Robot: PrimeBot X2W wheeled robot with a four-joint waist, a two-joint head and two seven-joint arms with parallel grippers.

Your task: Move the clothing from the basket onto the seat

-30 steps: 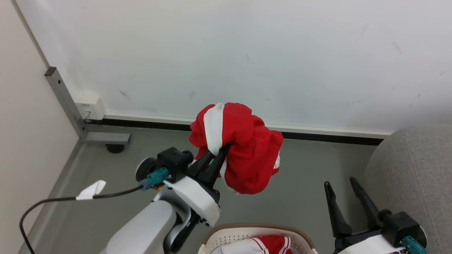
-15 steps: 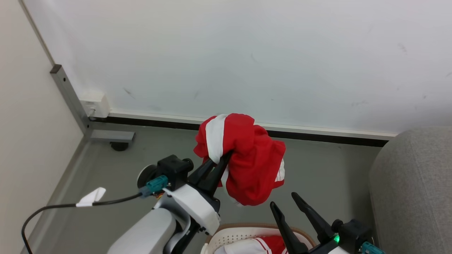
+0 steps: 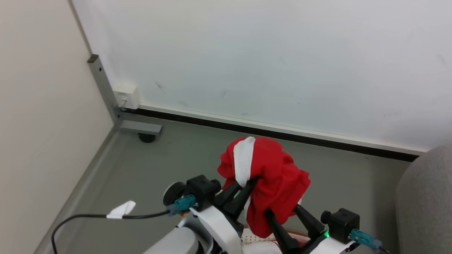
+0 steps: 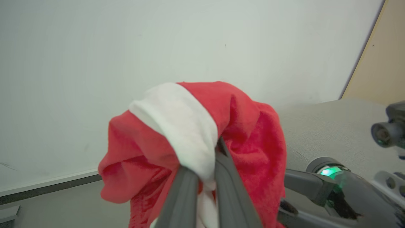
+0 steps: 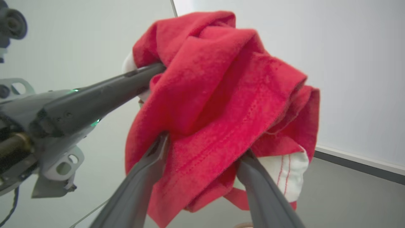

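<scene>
Presently: left gripper (image 3: 251,182) pinches the red garment (image 3: 277,167) at its white stripe, aloft over the basket (image 3: 252,240) (seat (image 3: 423,204) off to the right); right gripper (image 3: 280,210) spread astride the hanging folds, so best close it deep on cloth before left lets go.

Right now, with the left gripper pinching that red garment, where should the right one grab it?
Probably the thick hanging fold of the garment, below the left gripper, coming from underneath on the right. That bunch droops free, while the top is pinched in the left gripper; the right gripper straddles it, open.
</scene>
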